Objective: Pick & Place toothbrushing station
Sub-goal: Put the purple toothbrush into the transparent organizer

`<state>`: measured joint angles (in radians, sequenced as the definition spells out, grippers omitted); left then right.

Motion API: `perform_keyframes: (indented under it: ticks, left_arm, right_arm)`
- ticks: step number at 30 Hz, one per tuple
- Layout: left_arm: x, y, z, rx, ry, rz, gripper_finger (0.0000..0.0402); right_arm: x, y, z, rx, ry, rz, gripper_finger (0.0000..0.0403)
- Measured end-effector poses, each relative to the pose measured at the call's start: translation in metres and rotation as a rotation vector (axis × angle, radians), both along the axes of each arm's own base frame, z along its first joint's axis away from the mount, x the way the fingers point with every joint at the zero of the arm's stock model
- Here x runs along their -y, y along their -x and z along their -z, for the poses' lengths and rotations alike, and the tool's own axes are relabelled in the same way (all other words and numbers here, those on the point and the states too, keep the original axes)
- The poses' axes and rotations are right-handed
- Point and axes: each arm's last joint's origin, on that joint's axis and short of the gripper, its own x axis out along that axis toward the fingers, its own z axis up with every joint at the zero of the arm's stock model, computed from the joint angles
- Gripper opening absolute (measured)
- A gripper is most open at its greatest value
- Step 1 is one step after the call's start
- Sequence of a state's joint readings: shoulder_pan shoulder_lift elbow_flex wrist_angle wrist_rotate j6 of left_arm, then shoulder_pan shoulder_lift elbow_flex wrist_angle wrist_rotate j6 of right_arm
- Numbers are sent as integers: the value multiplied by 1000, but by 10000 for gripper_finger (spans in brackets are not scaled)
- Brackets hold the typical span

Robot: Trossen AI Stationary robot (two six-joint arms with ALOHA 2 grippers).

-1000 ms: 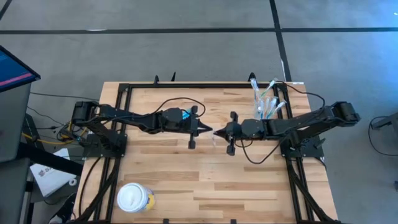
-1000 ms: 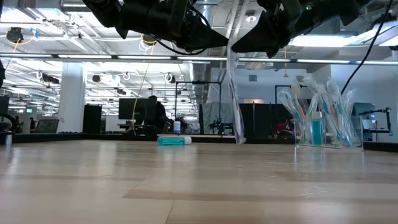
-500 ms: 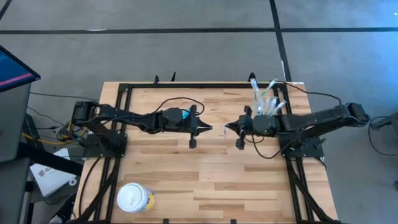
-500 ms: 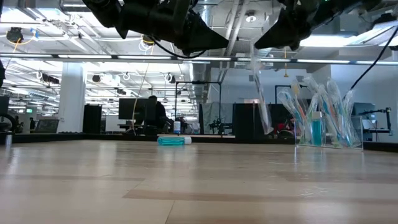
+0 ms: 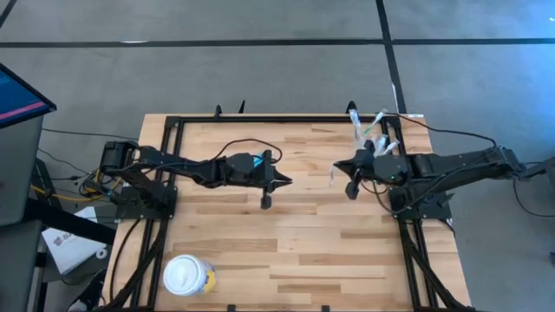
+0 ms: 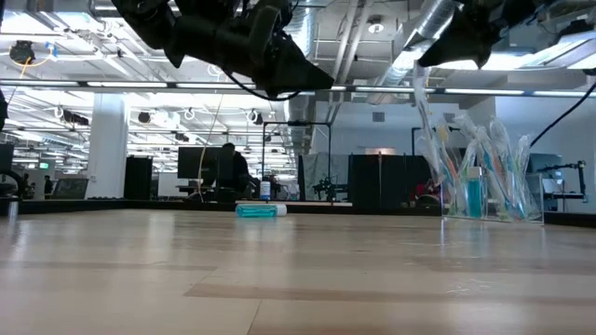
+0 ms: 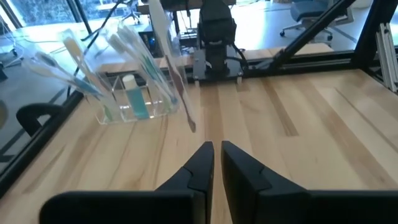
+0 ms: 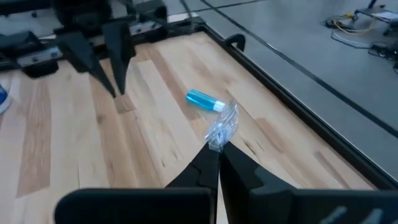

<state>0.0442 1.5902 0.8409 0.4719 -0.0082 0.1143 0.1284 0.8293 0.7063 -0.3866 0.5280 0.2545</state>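
Observation:
A clear holder (image 5: 375, 143) stands at the table's far right, packed with several wrapped toothbrushes (image 7: 127, 50) and an upright blue tube (image 7: 135, 102). A second blue tube with a white cap (image 8: 205, 101) lies flat on the wood at the far middle. My right gripper (image 5: 341, 170) is just left of the holder, above the table, and is shut on one clear-wrapped toothbrush (image 6: 426, 126). My left gripper (image 5: 283, 182) hovers near the table's middle. It points toward the right gripper, and its fingers (image 7: 214, 163) stand a narrow gap apart with nothing between them. My right gripper pinches the toothbrush by its upper end (image 8: 217, 140) between its two fingertips, and crinkled wrapper sticks out past them. The fingers come from the table's right side, slanting slightly down, and lie across the toothbrush. It hangs below them clear of the table, tilted, with its lower end (image 6: 436, 172) toward the holder.
A yellow tub with a white lid (image 5: 188, 277) stands at the near left. A black frame (image 5: 286, 120) runs along the table's far edge and down both sides. Bare wood lies between the arms and toward the near edge.
My right gripper has drawn back from the left gripper toward the table's right edge and risen. It has carried the toothbrush over to just beside the holder. The toothbrush still hangs clear of the table. My left gripper has stayed near the middle.

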Motion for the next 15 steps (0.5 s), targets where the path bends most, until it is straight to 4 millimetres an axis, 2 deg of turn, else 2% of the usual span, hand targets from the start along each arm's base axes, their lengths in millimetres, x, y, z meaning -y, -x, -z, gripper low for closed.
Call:
perform_keyframes:
  ticks: [15]
  left_arm:
    - [11,2,4,-13,1,35,25]
  right_arm:
    - [9,50,-10,22,-62,136,0]
